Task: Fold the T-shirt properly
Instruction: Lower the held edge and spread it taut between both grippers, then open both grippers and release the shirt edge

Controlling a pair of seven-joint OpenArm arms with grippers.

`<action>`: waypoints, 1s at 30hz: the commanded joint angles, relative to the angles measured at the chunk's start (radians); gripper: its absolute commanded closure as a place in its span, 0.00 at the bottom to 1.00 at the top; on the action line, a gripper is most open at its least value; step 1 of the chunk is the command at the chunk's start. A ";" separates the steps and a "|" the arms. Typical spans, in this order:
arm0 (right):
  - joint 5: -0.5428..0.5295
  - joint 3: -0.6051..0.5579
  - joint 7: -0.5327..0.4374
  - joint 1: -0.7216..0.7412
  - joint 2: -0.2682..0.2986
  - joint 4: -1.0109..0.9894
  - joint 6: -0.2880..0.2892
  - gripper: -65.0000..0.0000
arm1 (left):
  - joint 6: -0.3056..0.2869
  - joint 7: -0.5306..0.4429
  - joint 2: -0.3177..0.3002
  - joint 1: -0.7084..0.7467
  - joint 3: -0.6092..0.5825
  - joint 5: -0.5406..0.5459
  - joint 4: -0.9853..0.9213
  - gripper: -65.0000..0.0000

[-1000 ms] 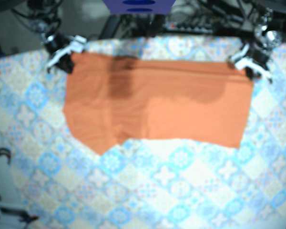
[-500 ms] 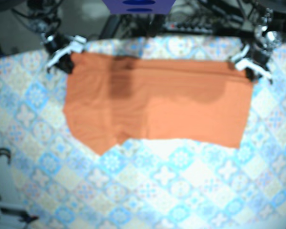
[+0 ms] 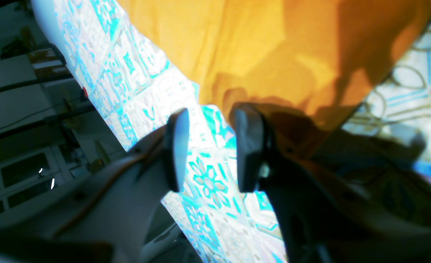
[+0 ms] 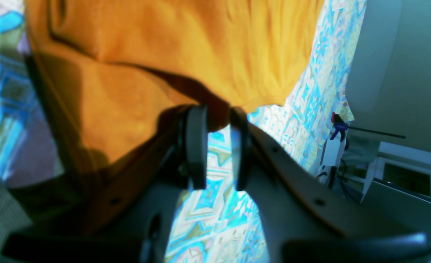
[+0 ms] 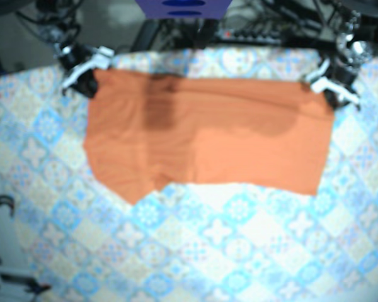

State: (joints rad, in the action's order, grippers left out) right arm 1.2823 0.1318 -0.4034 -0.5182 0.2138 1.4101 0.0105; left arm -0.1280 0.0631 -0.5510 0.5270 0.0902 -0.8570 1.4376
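T-shirt (image 5: 208, 132) lies spread on the desk (image 5: 239, 251); left gripper (image 3: 208, 149) at two o'clock and right gripper (image 4: 218, 149) at ten both stand apart.

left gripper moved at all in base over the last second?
No. The left gripper sits at the same spot on the table pattern, beside the T-shirt corner.
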 commanded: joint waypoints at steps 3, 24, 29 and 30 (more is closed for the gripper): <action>-0.013 0.007 -0.005 -0.004 0.011 0.021 -0.019 0.83 | 0.021 0.001 -0.022 0.000 0.013 0.000 0.010 0.66; -0.020 0.068 -0.005 -0.020 0.009 0.048 -0.024 0.82 | 0.023 -0.006 -0.024 0.005 0.061 0.011 0.016 0.66; -0.022 0.104 -0.012 -0.029 0.009 0.082 -0.024 0.73 | 0.023 -0.006 -0.024 0.005 0.061 0.011 0.016 0.66; -0.023 0.118 -0.012 -0.040 0.009 0.090 -0.024 0.71 | 0.023 -0.006 -0.025 0.006 0.062 0.012 0.018 0.66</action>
State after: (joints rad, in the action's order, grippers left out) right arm 1.2758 0.2382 -0.4080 -0.5518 0.2127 1.4773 0.0048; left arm -0.1249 0.0597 -0.5564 0.5301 0.1410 -0.8520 1.4384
